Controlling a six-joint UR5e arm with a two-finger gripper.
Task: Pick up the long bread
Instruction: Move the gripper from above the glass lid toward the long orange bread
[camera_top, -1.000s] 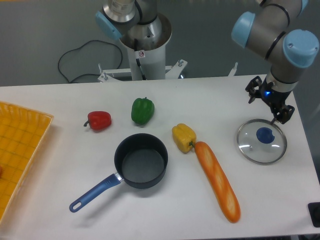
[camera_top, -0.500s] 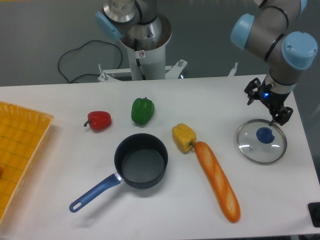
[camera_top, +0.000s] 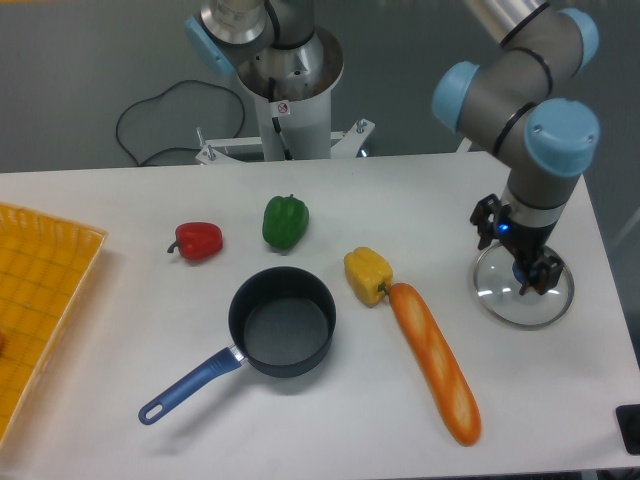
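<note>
Jaws look parted w/ nothing between, gripper (camera_top: 518, 262) hovering over the glass lid (camera_top: 523, 293). Long bread (camera_top: 435, 361) lies flat on table, apart to the left, tip touching yellow pepper (camera_top: 367, 274), so untouched.

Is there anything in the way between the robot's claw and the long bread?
Nothing visible blocks it. The gripper hangs over the glass lid, and only bare table lies between it and the long bread. The yellow pepper touches the bread's far end, off to the side.
</note>
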